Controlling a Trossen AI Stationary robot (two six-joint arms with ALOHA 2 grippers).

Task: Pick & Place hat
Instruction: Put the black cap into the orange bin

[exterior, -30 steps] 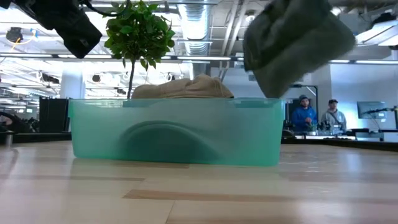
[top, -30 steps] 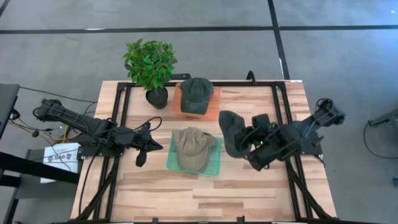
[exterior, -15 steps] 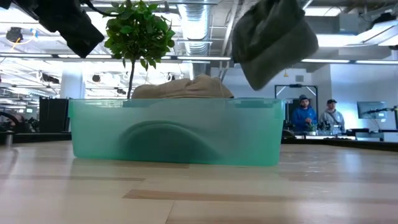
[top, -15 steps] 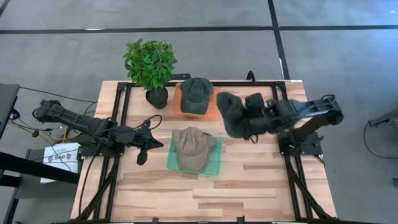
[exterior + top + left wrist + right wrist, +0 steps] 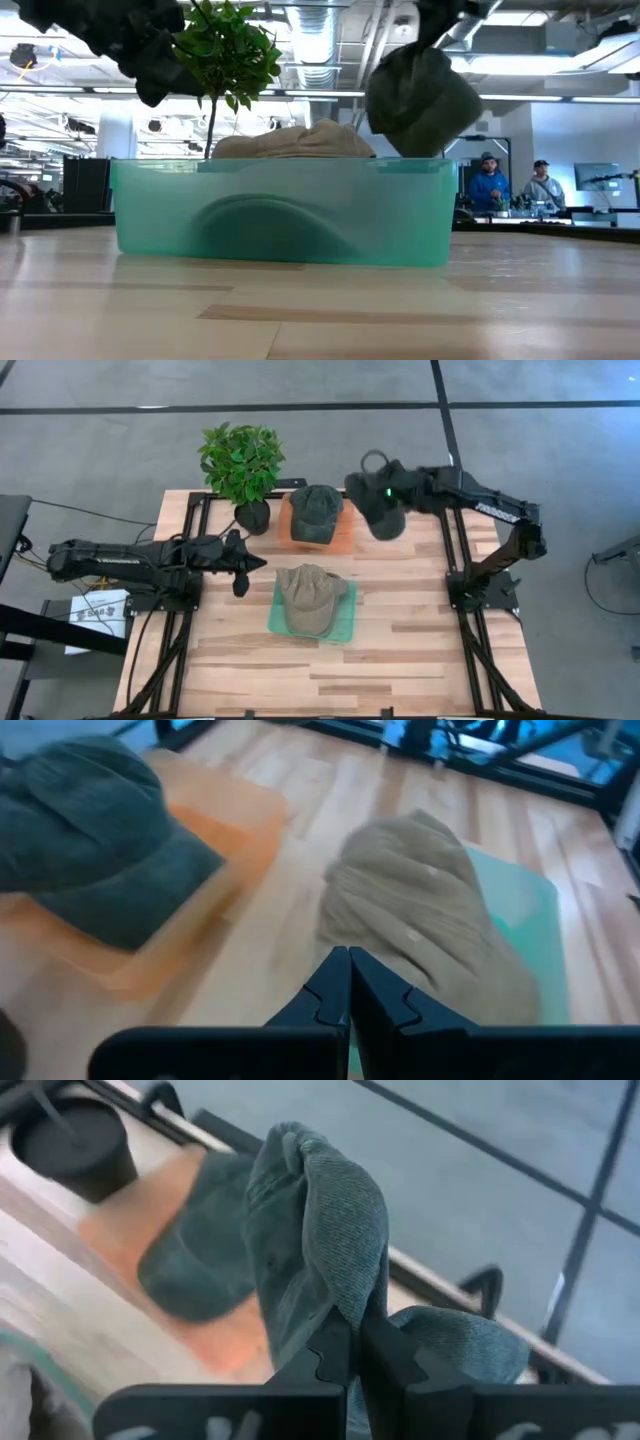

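My right gripper is shut on a dark green hat and hangs it in the air over the table's far edge, just right of the orange tray. A second dark green hat lies on that tray. A tan hat rests in the teal tray. My left gripper is shut on nothing and hovers left of the teal tray, its fingers pointing toward the tan hat. My right gripper pinches a bunched fold of the dark green hat's cloth between its two fingers. The hat is lifted clear of the table and hangs crumpled below the gripper; which part of the hat the fold belongs to I cannot tell.
A potted plant stands at the far-left corner beside the orange tray. Black frame rails run along both sides of the table. Bare wood lies along the near edge. People stand in the room behind.
My right gripper has carried the dark green hat from beside the teal tray's right side toward the far edge, and it is now high beside the orange tray. My left gripper has moved a little toward the far edge. Both trays and their hats stayed put.
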